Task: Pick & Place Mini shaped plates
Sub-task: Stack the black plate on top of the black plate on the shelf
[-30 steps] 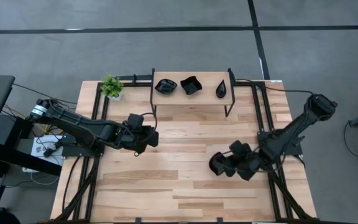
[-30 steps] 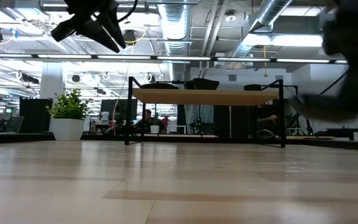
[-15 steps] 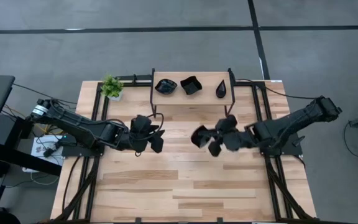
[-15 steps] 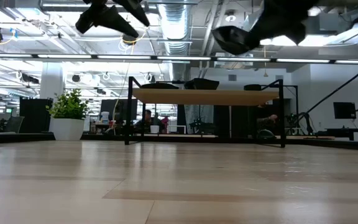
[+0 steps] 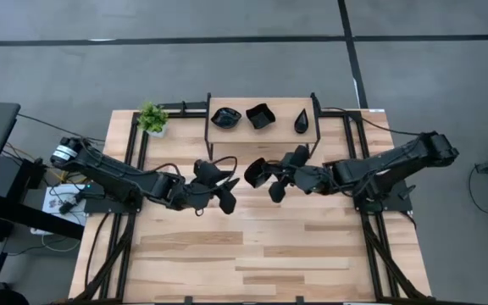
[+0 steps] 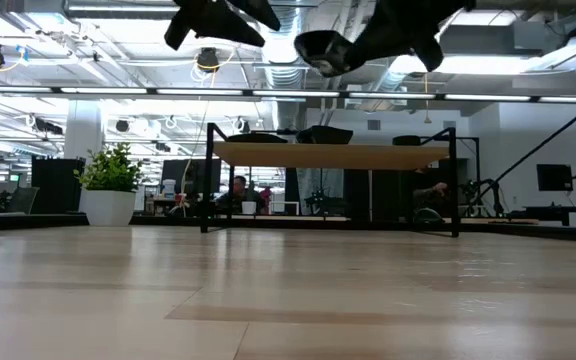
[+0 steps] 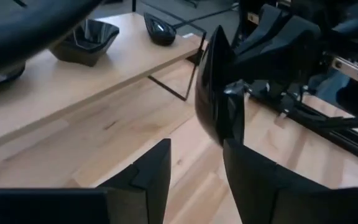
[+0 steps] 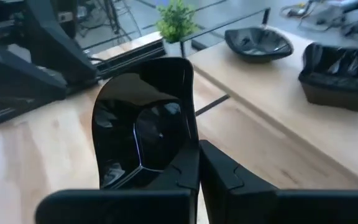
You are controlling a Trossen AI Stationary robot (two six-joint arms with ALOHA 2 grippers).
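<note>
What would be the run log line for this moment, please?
right gripper: shut on black plate, above table centre | left gripper: open, facing plate, empty | shelf: three plates

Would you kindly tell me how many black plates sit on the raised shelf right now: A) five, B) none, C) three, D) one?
C: the high view shows three plates on the raised shelf, a wavy-edged plate, a square plate and a teardrop plate.

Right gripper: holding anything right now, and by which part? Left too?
Right gripper is shut on a glossy black mini plate, pinching its rim at one edge. Left gripper is open, nothing between its fingers.
</note>
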